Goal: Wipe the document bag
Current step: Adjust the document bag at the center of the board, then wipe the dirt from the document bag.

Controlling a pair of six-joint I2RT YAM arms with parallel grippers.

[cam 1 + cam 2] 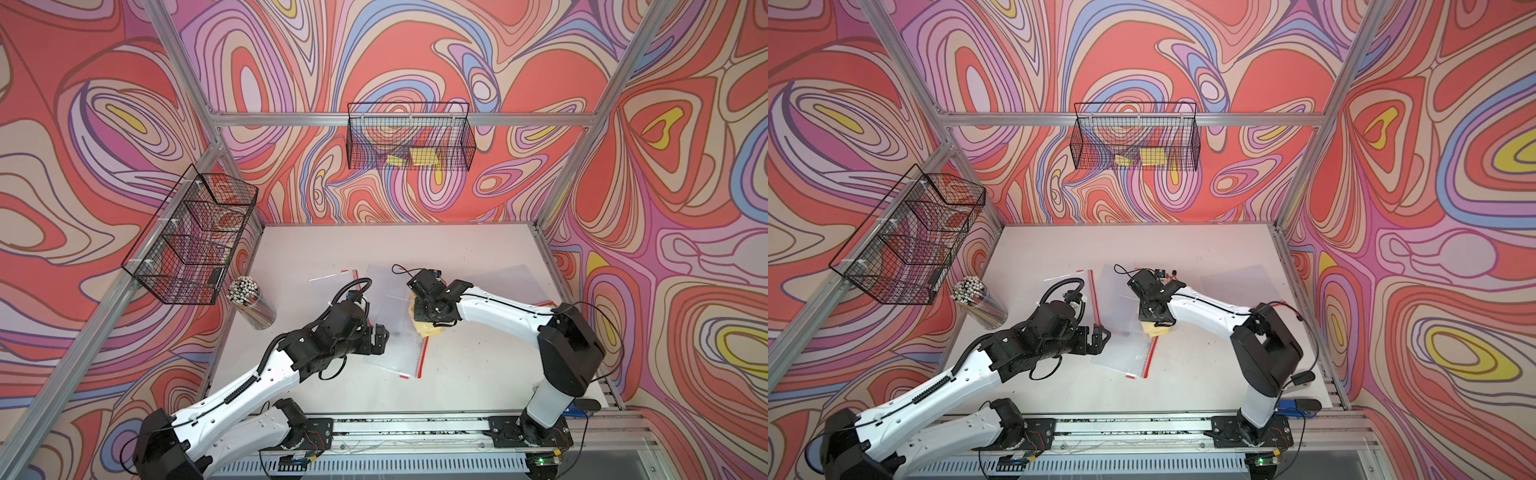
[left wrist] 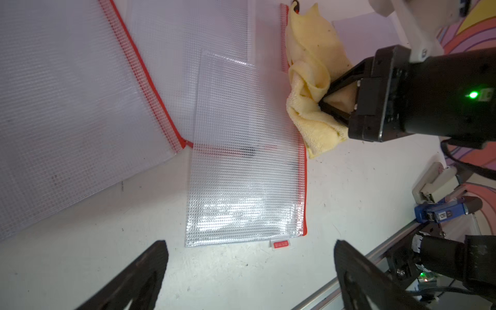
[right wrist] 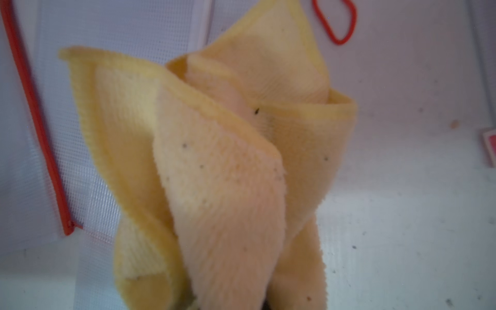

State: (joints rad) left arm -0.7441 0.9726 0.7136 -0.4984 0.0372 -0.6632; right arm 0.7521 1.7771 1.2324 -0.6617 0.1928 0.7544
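We count four mesh-textured clear plastic bags, each a flat rectangle with a red zip strip. The small document bag [image 2: 244,174] [image 1: 392,351] lies flat on the white table [image 1: 478,386], between the two arms and toward the front. Its long axis runs from the front edge toward the back wall, slightly slanted, with the zip along the side nearer the right arm. Its far end overlaps a second bag [image 2: 214,32], and a large bag [image 2: 80,107] lies just beside it.

One yellow terry cloth [image 2: 311,80] [image 3: 214,161], crumpled into soft folds, touches the small bag's zip edge. The right gripper [image 2: 322,103] is pinched tight on that cloth. The left gripper [image 2: 249,243] [image 1: 380,338] is spread wide and holds nothing, at the small bag's other long edge.

Further out are one clear jar of white-tipped sticks [image 1: 249,303] and two black wire baskets on the walls, one [image 1: 191,237] on the left and one [image 1: 409,137] at the back.
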